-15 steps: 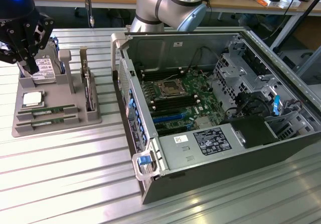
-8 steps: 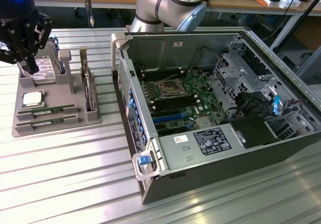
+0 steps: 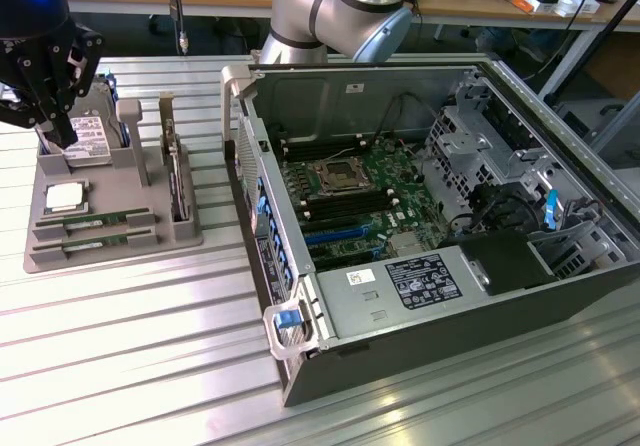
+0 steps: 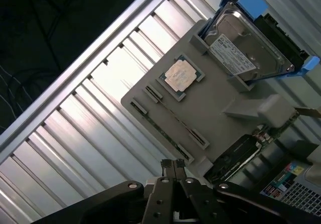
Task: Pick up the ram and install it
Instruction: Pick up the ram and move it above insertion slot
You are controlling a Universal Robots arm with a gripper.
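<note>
The gripper point(image 3: 58, 136), clenched shut on nothing, is hovering over the ram end of the grey tray point(image 3: 110, 254), while the ram point(image 3: 95, 220) is lying in a slot at that end, its long axis crossing the exterior view's left to right.

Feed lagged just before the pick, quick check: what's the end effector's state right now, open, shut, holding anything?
End effector: shut, holding nothing, above the grey parts tray; two ram sticks lie in the tray.
</note>
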